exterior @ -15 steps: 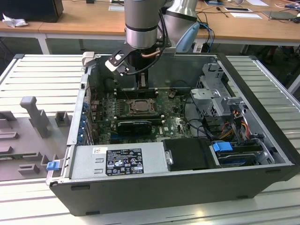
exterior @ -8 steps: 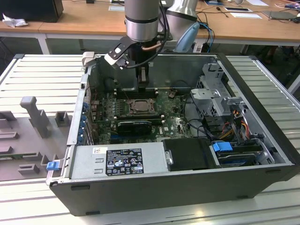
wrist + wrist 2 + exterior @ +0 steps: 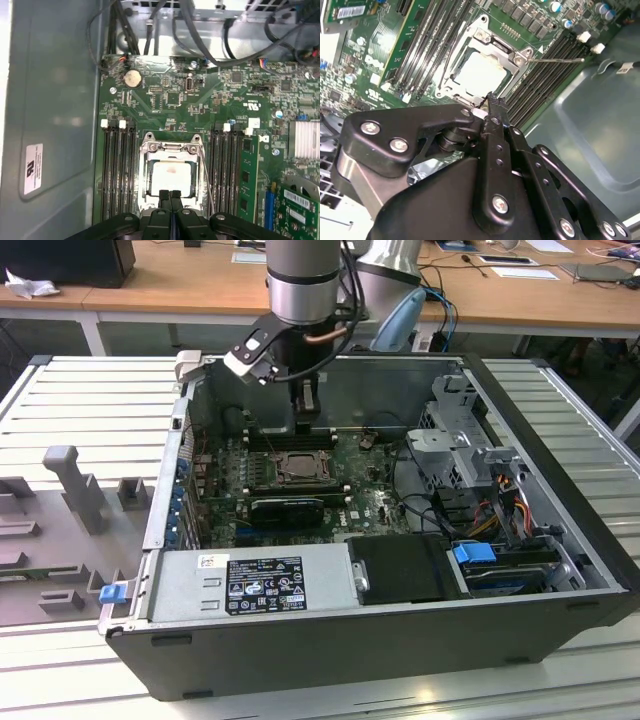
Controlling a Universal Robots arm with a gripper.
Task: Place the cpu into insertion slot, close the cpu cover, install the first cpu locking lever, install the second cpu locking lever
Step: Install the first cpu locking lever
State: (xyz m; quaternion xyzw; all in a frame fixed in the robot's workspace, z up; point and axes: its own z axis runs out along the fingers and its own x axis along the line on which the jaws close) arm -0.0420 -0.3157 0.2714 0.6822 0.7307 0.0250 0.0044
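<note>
Hand (image 3: pixel 170 196) had its two fingers pressed together w/ nothing btw them. The tips sat right over one edge of the slot (image 3: pixel 297 468); couldn't tell if they touched it. The chip (image 3: pixel 170 176) lay flat inside the slot, silver top showing. The cover (image 3: pixel 170 148) looked folded down around it, w/ the chip showing thru the square hole. So steps 1 & 2 looked done, I think, & a lever step was prob. the one in hand. One thin wire lever (image 3: pixel 555 60) stuck out sideways over the long black memory slots (image 3: pixel 547 75), not hooked down. My guess: that job calls for a small, careful push on a skinny wire w/ closed fingertips, & they could slip off easy.

Second wrist view showed the lever poking out free. In first wrist view, what I took for the same lever ran close along the cover's side, so it was hard to say if it was loose. First wrist view showed the fingertips meeting. Exterior view showed the arm (image 3: pixel 300 280) reaching down into the open computer case (image 3: pixel 400 630) on the grey table (image 3: pixel 80 390), hand low over the green board (image 3: pixel 370 495).
</note>
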